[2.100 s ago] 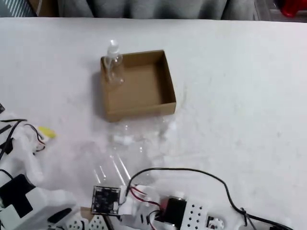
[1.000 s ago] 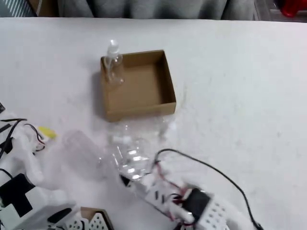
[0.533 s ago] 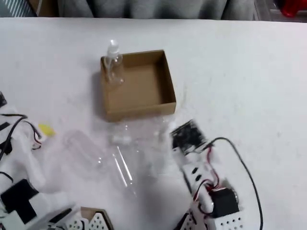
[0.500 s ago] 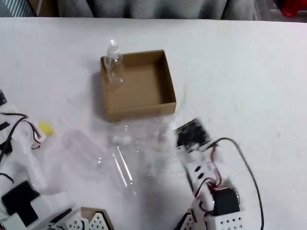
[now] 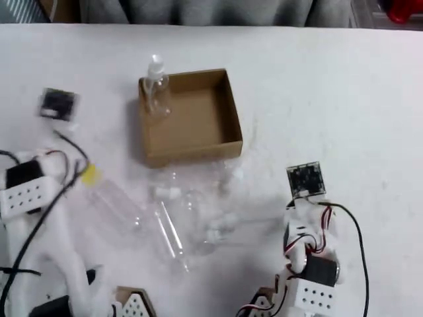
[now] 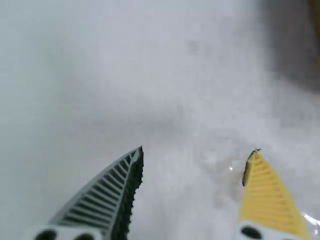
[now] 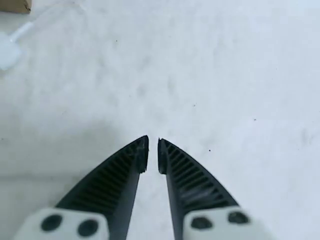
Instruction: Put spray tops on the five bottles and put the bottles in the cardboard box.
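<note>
The cardboard box (image 5: 198, 122) lies open at the table's middle. One clear bottle (image 5: 156, 84) with a white spray top stands in its far left corner. Several clear bottles lie on the table in front of the box, among them one at the left (image 5: 117, 205) and one in the middle (image 5: 218, 228). White spray tops (image 5: 168, 193) lie between them and the box; another spray top (image 7: 9, 54) lies beside the box corner (image 7: 15, 5). My left gripper (image 6: 196, 152) is open over bare table, its yellow finger (image 5: 89, 174) near the left bottle. My right gripper (image 7: 153, 143) is shut, holding nothing.
The left arm (image 5: 26, 188) with its cables reaches along the table's left side. The right arm (image 5: 309, 228) stands at the near right, right of the bottles. Wide bare table lies to the right of the box and behind it.
The right arm has swung from the near middle across the lying bottles to their right. The left arm has stretched out from the near left corner towards the box's left. The bottles have shifted a little.
</note>
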You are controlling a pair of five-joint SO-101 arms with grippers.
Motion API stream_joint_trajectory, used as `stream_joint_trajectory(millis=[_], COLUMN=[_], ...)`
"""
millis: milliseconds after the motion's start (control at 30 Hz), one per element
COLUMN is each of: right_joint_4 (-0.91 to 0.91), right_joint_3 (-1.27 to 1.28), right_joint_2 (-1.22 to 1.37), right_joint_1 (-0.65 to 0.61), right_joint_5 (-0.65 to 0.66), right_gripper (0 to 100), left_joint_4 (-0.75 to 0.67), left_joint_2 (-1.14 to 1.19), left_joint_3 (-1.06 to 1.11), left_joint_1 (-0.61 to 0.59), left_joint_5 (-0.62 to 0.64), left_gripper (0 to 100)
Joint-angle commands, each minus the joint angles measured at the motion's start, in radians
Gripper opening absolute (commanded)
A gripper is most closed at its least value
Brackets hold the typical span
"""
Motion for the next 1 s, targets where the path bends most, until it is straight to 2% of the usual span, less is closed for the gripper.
stream_joint_trajectory(millis=[0,133,333,500,567,833,967], right_joint_4=[-0.002,-0.005,-0.002,-0.002,-0.002,-0.001,-0.001], right_joint_3=[-0.003,0.014,0.023,0.025,0.026,0.029,0.029], right_joint_2=[-0.002,-0.002,-0.002,-0.002,-0.002,-0.002,-0.002], right_joint_1=[0.015,0.013,-0.027,-0.027,-0.027,-0.027,-0.027], right_joint_5=[0.023,0.074,0.084,0.106,0.130,0.141,0.141], right_gripper=[1.5,1.5,1.5,1.5,1.5,1.5,1.5], left_joint_4=[0.107,0.193,0.227,0.342,0.354,0.350,0.347], left_joint_2=[-0.045,-0.051,-0.053,-0.059,-0.074,-0.099,-0.090], left_joint_3=[-0.051,-0.051,-0.051,-0.061,-0.051,-0.055,-0.026], left_joint_1=[0.076,0.091,0.154,0.199,0.237,0.452,0.496], left_joint_5=[-0.278,-0.511,-0.710,-1.014,-1.056,-1.063,-1.169], left_gripper=[31,31,31,31,31,31,31])
